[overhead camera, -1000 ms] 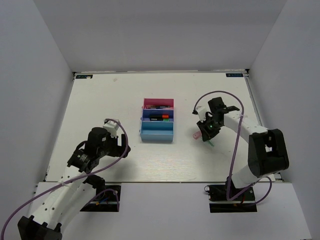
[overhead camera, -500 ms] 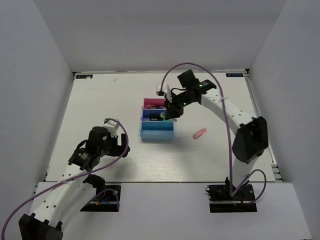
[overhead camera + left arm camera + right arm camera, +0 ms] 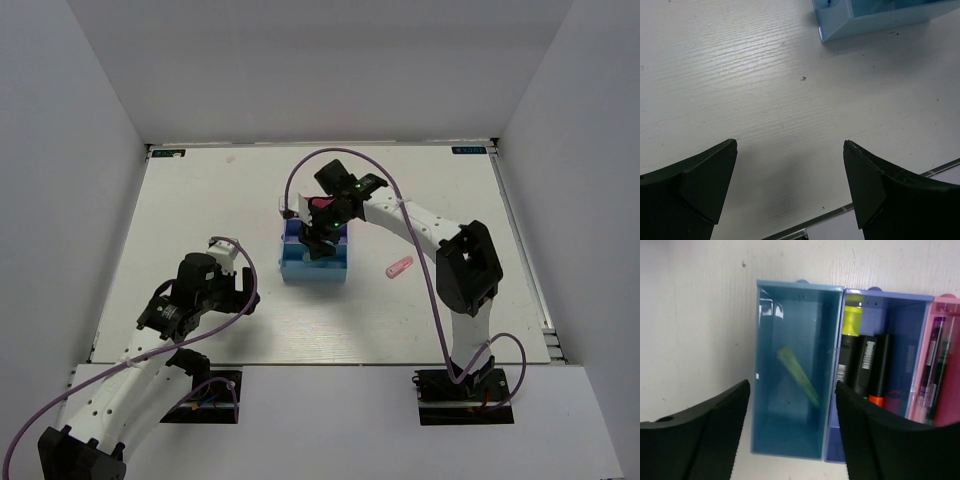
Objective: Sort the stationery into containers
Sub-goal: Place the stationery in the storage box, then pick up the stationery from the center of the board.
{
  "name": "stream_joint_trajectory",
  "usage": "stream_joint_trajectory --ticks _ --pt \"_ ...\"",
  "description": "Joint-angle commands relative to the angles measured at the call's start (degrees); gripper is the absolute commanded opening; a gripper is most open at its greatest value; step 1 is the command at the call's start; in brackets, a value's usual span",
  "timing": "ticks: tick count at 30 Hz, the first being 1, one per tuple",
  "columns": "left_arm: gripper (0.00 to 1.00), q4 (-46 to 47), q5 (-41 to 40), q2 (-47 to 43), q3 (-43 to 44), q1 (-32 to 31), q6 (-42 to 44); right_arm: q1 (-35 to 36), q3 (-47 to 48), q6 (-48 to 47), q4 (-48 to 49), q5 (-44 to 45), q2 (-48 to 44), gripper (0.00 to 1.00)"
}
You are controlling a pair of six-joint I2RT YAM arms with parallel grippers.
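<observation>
Right claw (image 3: 790, 435) spread wide, holding nothing, above light blue tray (image 3: 758, 365), green marker (image 3: 799, 376) lying slanted inside, pink marker (image 3: 399, 267) on worktop (image 3: 740, 75) at tray's 3 o'clock, left claw (image 3: 790, 190) open at 8 o'clock.

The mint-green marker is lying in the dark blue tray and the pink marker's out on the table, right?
Not quite: the right wrist view shows the mint-green marker lying in the light blue plastic tray, not the dark blue tray. The pastel pink marker is out on the white table.
</observation>
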Motion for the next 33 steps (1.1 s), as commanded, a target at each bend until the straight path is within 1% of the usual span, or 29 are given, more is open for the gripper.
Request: stream_joint_trajectory --ticks 1,4,6,7,8,9,10,11,12,13,14,15,16,17,18,19,20,21,22,23,24,25,26,27,28,32,33 --pt "0.97 -0.19 -0.65 -0.41 -0.31 0.36 0.36 0.02 1.54 -1.81 -1.49 2.59 -0.58 0.74" --pt "0.97 -0.37 -0.73 -0.67 -0.31 0.36 0.45 -0.16 1.44 -0.40 -0.53 3.30 -1.55 0.76" --pt "0.97 -0.28 -0.91 -1.02 -0.31 0.36 0.37 -0.33 1.97 0.57 -0.87 3.57 -3.47 0.71" --pt "0.97 -0.19 -0.82 -1.02 -0.31 0.36 0.36 -0.42 2.23 1.35 -1.22 3.74 -4.87 0.67" --pt "0.97 -0.37 -0.99 -1.02 -0.49 0.36 0.45 -0.07 1.97 1.28 -1.22 4.09 -5.93 0.54" --pt "0.97 -0.46 -1.08 -1.46 -0.49 0.36 0.45 -1.20 0.75 0.84 -1.57 5.14 -9.60 0.43" --pt "0.97 -0.46 -1.00 -1.55 -0.49 0.27 0.37 -1.74 -1.61 -3.34 -2.45 5.67 -10.94 0.12" --pt "0.97 -0.28 -0.82 -1.81 -0.49 0.27 0.36 -2.79 -3.11 -4.86 -2.11 7.24 -12.35 0.00" --pt "0.97 -0.46 -0.73 -1.73 -0.31 0.44 0.54 -3.32 -7.74 -6.53 -1.15 8.65 -16.62 0.00" --pt "0.97 -0.28 -0.73 -1.64 -0.57 0.36 0.45 -5.67 -12.14 -14.38 -1.75 9.01 -18.06 0.00" --pt "0.97 -0.28 -0.38 -1.64 -0.49 0.27 0.37 -6.57 -16.44 -17.50 -3.32 8.67 -19.55 0.00" --pt "0.97 -0.11 -0.12 -1.72 -0.40 0.27 0.45 -7.62 -18.23 -23.80 -4.55 8.32 -22.70 0.00" --pt "0.97 -0.28 -0.29 -1.20 -0.40 0.36 0.54 -9.63 -20.16 -27.34 -6.13 7.27 -23.43 0.00" --pt "0.97 -0.11 0.06 -1.63 -0.40 0.36 0.54 -12.09 -25.22 -33.73 -8.84 6.91 -24.74 0.00" --pt "0.97 -0.11 0.06 -1.55 -0.40 0.44 0.54 -13.33 -26.84 -39.45 -9.31 6.91 -25.36 0.00" --pt "0.97 -0.19 0.15 -1.46 -0.40 0.36 0.63 -15.78 -28.25 -42.73 -10.18 7.26 -25.72 0.08" --pt "0.97 -0.19 0.23 -1.29 -0.40 0.27 0.54 -16.85 -31.31 -51.98 -12.97 7.69 -25.28 0.19" --pt "0.97 -0.19 0.15 -1.29 -0.40 0.36 0.54 -19.56 -32.04 -53.90 -13.09 8.22 -25.11 0.30" --pt "0.97 -0.19 0.32 -1.20 -0.40 0.27 0.54 -20.19 -33.44 -55.57 -12.83 8.14 -24.49 0.32" --pt "0.97 -0.19 0.32 -0.94 -0.31 0.36 0.63 -20.89 -34.41 -60.38 -12.65 8.05 -24.05 0.34" --pt "0.97 -0.28 0.32 -0.67 -0.40 0.36 0.63 -22.38 -34.76 -61.03 -11.35 7.53 -23.79 0.37" --pt "0.97 -0.28 0.32 -0.67 -0.40 0.36 0.72 -22.74 -34.68 -61.56 -10.46 6.83 -22.13 0.37" --pt "0.97 -0.28 0.15 -0.58 -0.31 0.36 0.63 -23.09 -33.90 -65.05 -10.89 6.21 -21.16 0.39" --pt "0.97 -0.37 0.15 -0.32 -0.40 0.27 0.72 -23.88 -32.93 -65.95 -10.63 6.12 -20.45 0.42" --pt "0.97 -0.46 -0.03 -0.23 -0.31 0.27 0.63 -23.98 -32.57 -66.22 -10.19 6.12 -17.92 0.42" --pt "0.97 -0.63 -0.47 0.21 -0.40 0.36 0.63 -24.51 -28.54 -68.16 -10.28 6.82 -12.47 0.42" --pt "0.97 -0.46 -0.56 0.03 -0.40 0.27 0.63 -24.68 -28.09 -68.51 -10.10 7.17 -11.93 0.43"
